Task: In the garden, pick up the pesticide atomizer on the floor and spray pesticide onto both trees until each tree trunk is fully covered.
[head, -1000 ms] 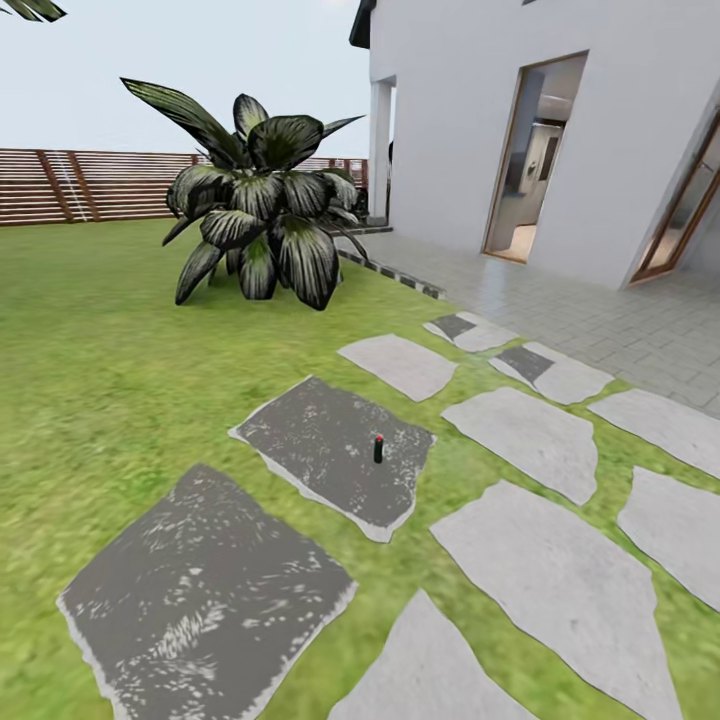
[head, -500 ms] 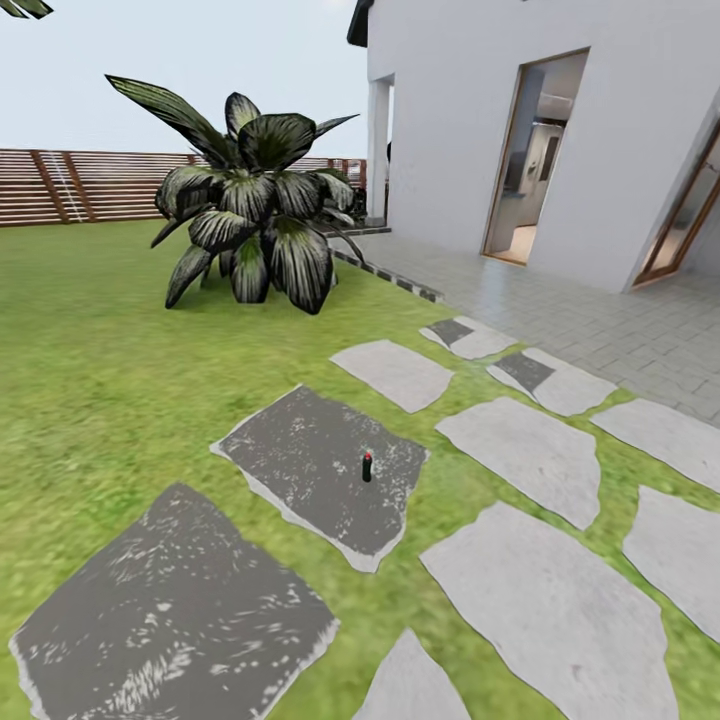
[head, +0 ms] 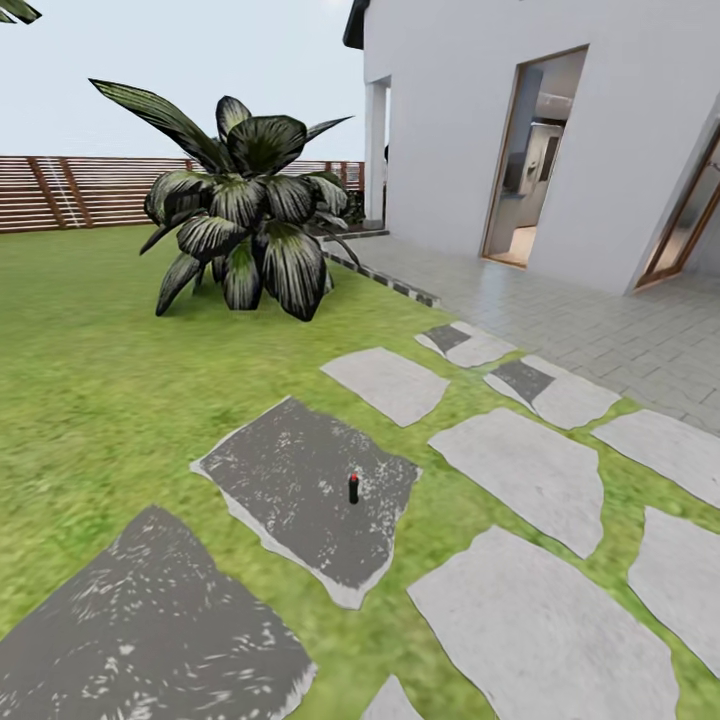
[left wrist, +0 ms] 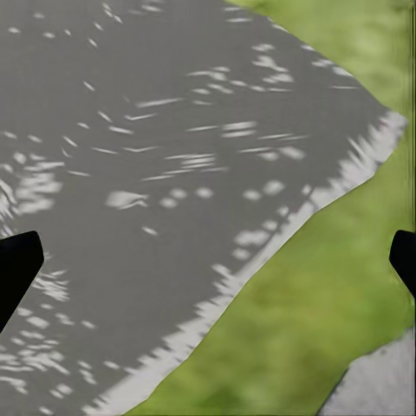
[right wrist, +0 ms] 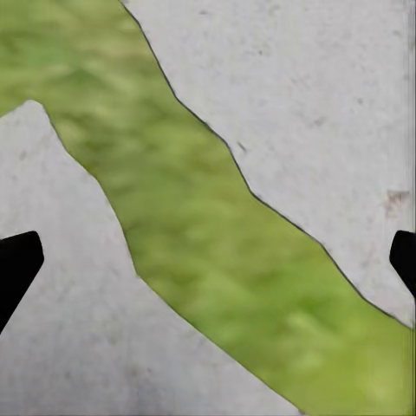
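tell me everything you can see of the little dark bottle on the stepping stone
The pesticide atomizer is a small, slim dark bottle with a red top, too small in the head view to show a label or nozzle. It stands upright and alone on a dark grey, white-flecked stepping stone, toward that stone's right part, with the grass lawn around the stone. Only the stone under its base touches it.

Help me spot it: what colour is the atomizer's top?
Red, above a dark body, on the pesticide atomizer; clearest in the head view.
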You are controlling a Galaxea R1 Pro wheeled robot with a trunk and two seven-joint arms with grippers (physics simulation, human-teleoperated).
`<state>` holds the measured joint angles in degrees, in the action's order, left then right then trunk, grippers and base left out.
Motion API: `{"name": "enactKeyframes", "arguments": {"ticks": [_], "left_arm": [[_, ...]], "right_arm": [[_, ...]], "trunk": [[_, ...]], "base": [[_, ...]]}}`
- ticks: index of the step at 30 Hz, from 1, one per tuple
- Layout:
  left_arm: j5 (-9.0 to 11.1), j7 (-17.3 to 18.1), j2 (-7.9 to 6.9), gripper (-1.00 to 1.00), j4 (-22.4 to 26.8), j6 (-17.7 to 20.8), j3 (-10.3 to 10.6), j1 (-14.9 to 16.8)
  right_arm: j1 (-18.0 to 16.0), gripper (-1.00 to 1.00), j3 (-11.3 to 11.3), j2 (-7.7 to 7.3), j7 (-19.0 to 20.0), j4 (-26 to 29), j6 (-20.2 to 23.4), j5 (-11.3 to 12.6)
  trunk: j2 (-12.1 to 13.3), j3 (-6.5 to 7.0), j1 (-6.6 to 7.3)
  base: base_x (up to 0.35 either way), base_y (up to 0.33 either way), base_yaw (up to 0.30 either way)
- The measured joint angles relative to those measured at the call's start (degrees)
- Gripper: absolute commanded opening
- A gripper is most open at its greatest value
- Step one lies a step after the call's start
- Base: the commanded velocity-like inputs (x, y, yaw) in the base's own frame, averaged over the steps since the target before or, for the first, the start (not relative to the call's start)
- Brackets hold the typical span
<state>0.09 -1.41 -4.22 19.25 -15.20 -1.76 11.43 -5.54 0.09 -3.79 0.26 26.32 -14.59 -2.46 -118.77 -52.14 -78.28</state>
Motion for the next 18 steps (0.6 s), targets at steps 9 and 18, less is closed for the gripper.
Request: {"name": "enactKeyframes", "arguments": {"ticks": [9, 18], "left_arm": [[0.0, 0.0, -0.01, 1.0, 0.0, 0.0, 0.0, 0.0], [0.0, 0.0, -0.04, 1.0, 0.0, 0.0, 0.0, 0.0]], "right_arm": [[0.0, 1.0, 0.0, 0.01, 0.01, 0.01, 0.0, 0.0], [0.0, 1.0, 0.0, 0.01, 0.0, -0.03, 0.0, 0.0]], "trunk": [[0.0, 0.0, 0.0], [0.0, 0.0, 0.0]], "base": [[0.278, -0.165, 0.0], [0.278, -0.165, 0.0]]}}
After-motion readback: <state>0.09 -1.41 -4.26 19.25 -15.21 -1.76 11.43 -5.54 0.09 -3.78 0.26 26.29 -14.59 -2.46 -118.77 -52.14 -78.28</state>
